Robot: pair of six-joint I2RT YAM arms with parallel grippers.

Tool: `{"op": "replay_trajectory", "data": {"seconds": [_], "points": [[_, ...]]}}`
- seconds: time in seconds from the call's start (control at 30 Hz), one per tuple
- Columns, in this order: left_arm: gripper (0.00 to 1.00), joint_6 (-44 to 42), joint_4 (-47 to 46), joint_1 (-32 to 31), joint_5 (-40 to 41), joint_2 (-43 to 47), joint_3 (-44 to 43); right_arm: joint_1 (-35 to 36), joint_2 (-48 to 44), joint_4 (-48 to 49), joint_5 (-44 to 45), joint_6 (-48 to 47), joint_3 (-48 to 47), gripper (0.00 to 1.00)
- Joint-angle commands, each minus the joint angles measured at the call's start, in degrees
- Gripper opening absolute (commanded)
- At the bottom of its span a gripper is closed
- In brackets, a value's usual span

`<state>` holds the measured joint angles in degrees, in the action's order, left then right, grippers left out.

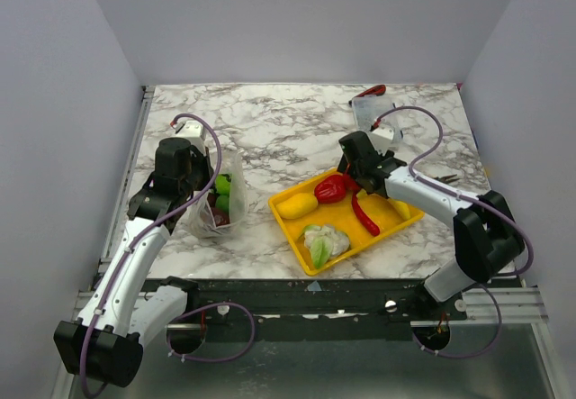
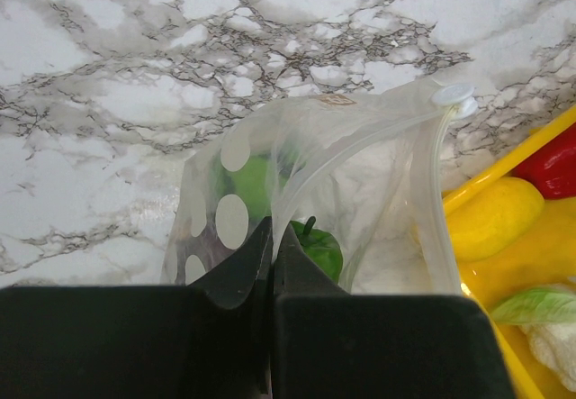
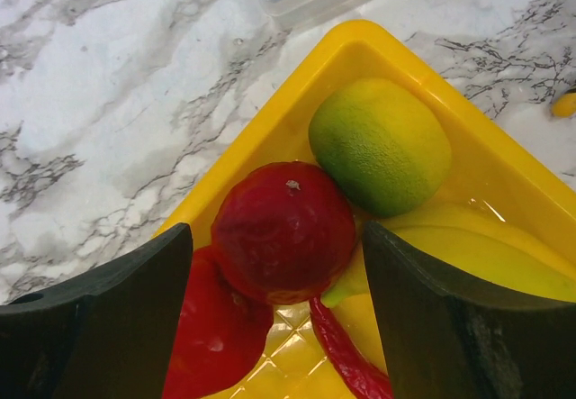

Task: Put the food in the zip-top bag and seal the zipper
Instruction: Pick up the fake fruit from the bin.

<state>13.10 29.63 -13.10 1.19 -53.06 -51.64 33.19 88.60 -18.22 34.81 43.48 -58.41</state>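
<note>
Filling the bag [image 2: 360, 174], partway done.
Left end effector [image 2: 270, 264] is clamped on the bag's mouth edge on the surface [image 2: 108, 102], green pieces [image 2: 317, 246] already inside. Right end effector [image 3: 279, 273] gapes astride a red fruit [image 3: 283, 228] in the tray [image 3: 360, 48], where most food [image 1: 297, 205] waits. The zipper [image 2: 432, 201] is unsealed.

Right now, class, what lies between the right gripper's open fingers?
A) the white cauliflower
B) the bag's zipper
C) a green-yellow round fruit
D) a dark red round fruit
D: the right wrist view shows the dark red round fruit in the yellow tray, framed by the open right gripper; the green-yellow fruit sits beyond it.
</note>
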Motion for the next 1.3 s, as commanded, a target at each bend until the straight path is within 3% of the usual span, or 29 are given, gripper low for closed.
{"op": "replay_trajectory", "data": {"seconds": [0.0,0.5,1.03,1.17,1.27], "points": [[0.0,-0.32,-1.37,0.36,-1.19,0.69,0.4,-0.74,2.73,0.35,-0.61,-0.16,-1.31,0.79],[0.0,-0.22,-1.15,0.48,-2.38,0.3,0.41,-1.12,6.22,3.23,-3.51,-0.32,0.76,0.72],[0.0,-0.11,-1.42,0.62,-2.98,0.14,0.56,-1.16,-2.95,3.54,-2.85,-3.52,3.82,0.2],[0.0,-0.1,-1.24,0.7,-3.42,-0.6,0.04,-1.13,-6.83,6.01,-6.65,-5.75,5.46,0.03],[0.0,-0.01,-1.38,0.77,-3.74,-0.82,-0.05,-1.11,-10.9,10.9,-14.16,-8.06,7.03,0.01]]}}
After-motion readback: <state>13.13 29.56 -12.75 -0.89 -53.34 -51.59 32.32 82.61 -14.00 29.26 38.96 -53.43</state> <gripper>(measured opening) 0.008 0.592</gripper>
